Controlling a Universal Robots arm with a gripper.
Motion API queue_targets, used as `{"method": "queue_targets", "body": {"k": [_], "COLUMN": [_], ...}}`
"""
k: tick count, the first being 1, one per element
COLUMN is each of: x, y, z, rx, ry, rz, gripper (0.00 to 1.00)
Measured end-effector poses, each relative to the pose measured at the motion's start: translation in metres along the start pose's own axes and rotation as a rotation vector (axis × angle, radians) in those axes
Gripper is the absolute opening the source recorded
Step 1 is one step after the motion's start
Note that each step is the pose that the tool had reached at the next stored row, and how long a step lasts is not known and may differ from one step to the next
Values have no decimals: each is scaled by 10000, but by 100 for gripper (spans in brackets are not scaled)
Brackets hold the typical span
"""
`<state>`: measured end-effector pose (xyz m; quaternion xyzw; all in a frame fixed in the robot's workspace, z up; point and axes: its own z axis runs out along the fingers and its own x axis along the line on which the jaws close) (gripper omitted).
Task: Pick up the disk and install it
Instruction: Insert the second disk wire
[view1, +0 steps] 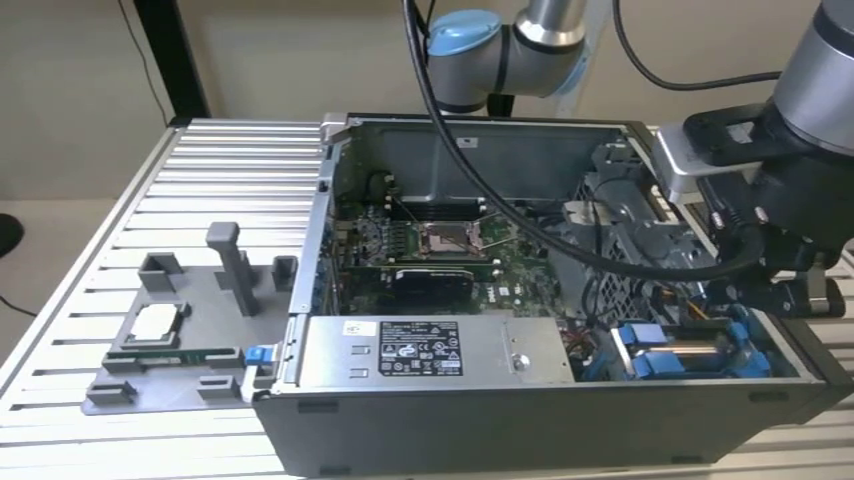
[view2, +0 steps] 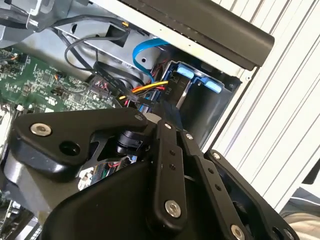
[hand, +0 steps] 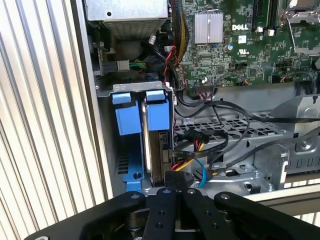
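Observation:
The disk (view1: 681, 352) stands on edge in the drive bay at the exterior view's right front corner of the open computer case, silver between bright blue carrier parts. In the first wrist view its blue carrier (hand: 156, 111) and silver edge sit in the bay beside a second blue bracket (hand: 126, 116). My gripper (view1: 767, 295) hangs just above the bay, over the disk's cabled end. Its black fingers meet at the tips in both wrist views, so the gripper (hand: 175, 176) is shut, with nothing seen between them. The second wrist view has the gripper (view2: 167, 114) close to the blue carrier tabs (view2: 184, 71).
A grey power-supply box (view1: 400, 350) fills the case front, with the green motherboard (view1: 447, 238) behind it. Coloured and black cables (hand: 200, 147) crowd the space beside the bay. On the ribbed table, a grey fixture (view1: 200, 385) holds a small square chip (view1: 154, 322) and a memory stick.

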<state>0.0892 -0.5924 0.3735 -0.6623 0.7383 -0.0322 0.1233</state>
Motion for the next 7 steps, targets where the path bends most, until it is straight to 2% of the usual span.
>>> {"method": "queue_targets", "body": {"k": [7], "x": [0], "y": [0], "z": [-1], "rx": [0], "ry": [-1], "rz": [0], "gripper": [0]}}
